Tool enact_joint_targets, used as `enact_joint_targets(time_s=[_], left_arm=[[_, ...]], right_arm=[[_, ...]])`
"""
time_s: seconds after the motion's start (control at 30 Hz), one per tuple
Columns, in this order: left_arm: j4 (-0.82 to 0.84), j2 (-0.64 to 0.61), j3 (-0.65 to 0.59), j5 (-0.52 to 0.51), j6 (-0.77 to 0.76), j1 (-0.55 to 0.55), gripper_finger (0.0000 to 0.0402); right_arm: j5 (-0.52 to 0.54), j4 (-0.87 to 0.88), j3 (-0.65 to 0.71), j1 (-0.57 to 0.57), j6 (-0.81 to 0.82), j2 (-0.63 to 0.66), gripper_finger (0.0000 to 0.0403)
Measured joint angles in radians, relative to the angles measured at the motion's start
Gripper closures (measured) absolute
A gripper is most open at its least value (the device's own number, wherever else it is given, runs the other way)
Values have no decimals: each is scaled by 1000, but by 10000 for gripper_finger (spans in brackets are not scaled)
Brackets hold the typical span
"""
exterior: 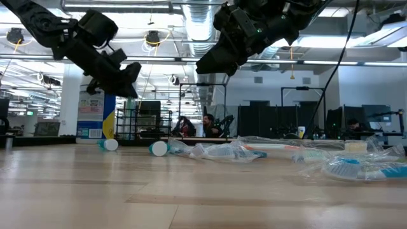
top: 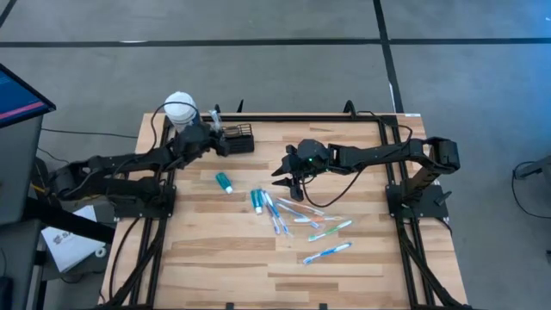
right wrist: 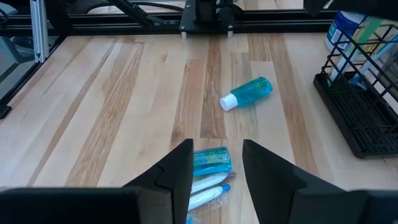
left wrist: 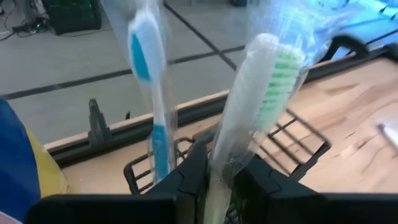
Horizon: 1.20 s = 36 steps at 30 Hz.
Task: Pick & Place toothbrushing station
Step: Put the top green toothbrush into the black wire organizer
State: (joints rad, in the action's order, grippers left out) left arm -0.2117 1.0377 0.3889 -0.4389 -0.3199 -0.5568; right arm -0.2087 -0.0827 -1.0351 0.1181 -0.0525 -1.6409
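the black wire-mesh caddy [top: 240,138] sits at the far edge of the wooden table [top: 215,250], left of the middle, just inside the rim. the left gripper [top: 217,138] is right at it, fingers [left wrist: 189,177] nearly closed around the handle of a green-bristled toothbrush [left wrist: 261,93] in clear wrap, held upright over the caddy [left wrist: 292,146]; a blue-and-white wrapped toothbrush [left wrist: 149,74] stands in the caddy beside it. a white-capped container [top: 180,109] with a blue label stands a little left of the caddy, behind the left arm.

toward the middle of the table lies a small teal bottle [top: 225,182] on its side, white cap toward the near edge, well apart from the caddy. the right gripper [top: 290,179] hangs above the table centre with its fingers [right wrist: 177,171] spread apart, nothing between them; just below it lies a teal tube [right wrist: 211,160] and a loose scatter of wrapped toothbrushes [top: 306,220] spreading to the right and nearer. no writing on any label can be read.

the near-left part of the table is bare wood, as is the strip between the caddy and the teal bottle.
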Motion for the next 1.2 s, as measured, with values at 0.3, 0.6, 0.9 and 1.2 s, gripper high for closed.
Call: enact_joint_targets(time_s=[0.3, 0.6, 0.9, 1.2], left_arm=[[5, -97, 0, 28, 6, 0, 345], [25, -85, 0, 17, 6, 0, 345], [64, -85, 0, -9, 8, -13, 345], [62, -85, 0, -12, 8, -13, 333]], right_arm=[[0, 0, 0, 0, 0, 0, 274], [0, 0, 0, 0, 0, 0, 275], [0, 0, 0, 0, 0, 0, 275], [0, 0, 0, 0, 0, 0, 274]])
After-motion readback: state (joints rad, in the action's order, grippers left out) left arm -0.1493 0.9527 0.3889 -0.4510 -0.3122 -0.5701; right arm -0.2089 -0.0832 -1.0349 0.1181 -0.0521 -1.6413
